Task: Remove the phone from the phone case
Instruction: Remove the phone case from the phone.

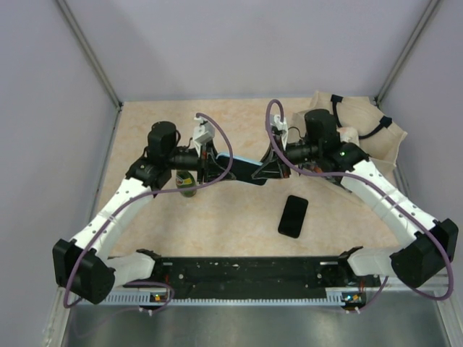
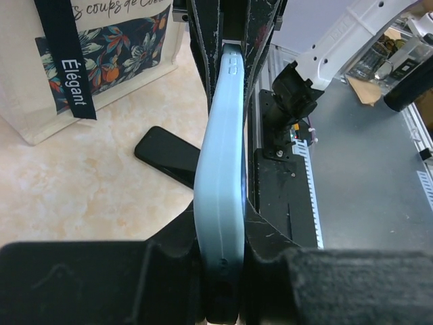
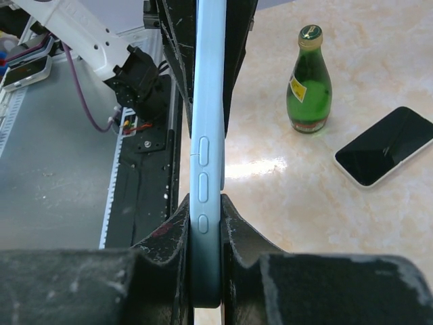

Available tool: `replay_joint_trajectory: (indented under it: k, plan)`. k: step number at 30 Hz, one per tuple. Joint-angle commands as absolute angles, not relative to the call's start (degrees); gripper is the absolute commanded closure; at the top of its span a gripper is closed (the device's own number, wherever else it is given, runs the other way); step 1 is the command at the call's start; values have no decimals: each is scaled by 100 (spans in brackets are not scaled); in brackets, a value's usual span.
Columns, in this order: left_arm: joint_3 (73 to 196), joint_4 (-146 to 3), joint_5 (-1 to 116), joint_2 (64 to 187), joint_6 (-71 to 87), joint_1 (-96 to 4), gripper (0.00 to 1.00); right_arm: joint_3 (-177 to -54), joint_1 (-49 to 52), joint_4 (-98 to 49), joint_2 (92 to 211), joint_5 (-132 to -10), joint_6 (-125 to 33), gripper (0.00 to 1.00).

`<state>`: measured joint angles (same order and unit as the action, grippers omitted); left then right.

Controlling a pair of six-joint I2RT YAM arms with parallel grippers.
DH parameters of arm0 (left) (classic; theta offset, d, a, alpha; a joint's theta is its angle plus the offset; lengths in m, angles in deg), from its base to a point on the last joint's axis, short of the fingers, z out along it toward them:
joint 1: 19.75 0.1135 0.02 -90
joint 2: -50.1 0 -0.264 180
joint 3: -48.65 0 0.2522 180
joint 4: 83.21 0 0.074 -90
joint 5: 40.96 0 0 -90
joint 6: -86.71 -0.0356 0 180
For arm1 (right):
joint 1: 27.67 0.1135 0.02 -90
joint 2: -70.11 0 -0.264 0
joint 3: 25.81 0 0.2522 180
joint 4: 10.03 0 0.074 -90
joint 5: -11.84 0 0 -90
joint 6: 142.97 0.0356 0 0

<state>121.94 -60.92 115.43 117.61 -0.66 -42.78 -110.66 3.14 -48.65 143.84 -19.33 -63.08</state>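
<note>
Gripping: left tool [image 1: 212,156], right tool [image 1: 265,168] both clamp pale blue rubbery case [image 2: 218,203]
Phone: still in case; another black slab phone [image 1: 293,215] bare on surface [image 1: 217,210]

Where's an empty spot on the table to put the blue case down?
The table is bare between the green bottle and the black phone, and by the far wall. It's crowded far right by the tote bag, and mid-table where the left gripper and right gripper hold the blue case.

Left gripper [image 1: 212,160] clamped; right gripper [image 1: 265,169] clamped — facing.
</note>
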Motion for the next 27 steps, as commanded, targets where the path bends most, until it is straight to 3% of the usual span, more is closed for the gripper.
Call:
replay_joint_trajectory:
  k: [1, 5, 8, 13, 14, 15, 27]
  plan:
    - [12252, -6261, 11478, 11742, -214, -4286, 100, -10927, 230, -4287, 14104, -1655, -6150, 100]
    - [12411, -5611, 11469, 11742, -837, -4304, 100, -10883, 221, -4304, 14051, -1681, -6123, 99]
    - [12700, -4979, 11382, 11751, -1355, -4391, 100, -10839, 213, -4321, 14042, -1716, -6132, 71]
    - [13429, -3511, 10873, 11997, -2542, -4795, 100, -10848, 213, -4436, 14112, -1857, -6220, 50]
    - [13552, -3282, 10793, 12050, -2683, -4857, 100, -10822, 221, -4453, 14121, -1874, -6237, 38]
    - [13667, -3141, 10740, 12102, -2737, -4893, 100, -10813, 230, -4471, 14130, -1874, -6255, 33]
    - [14459, -2278, 10169, 12481, -3212, -5077, 100, -10409, 450, -4550, 14156, -2120, -6589, 33]
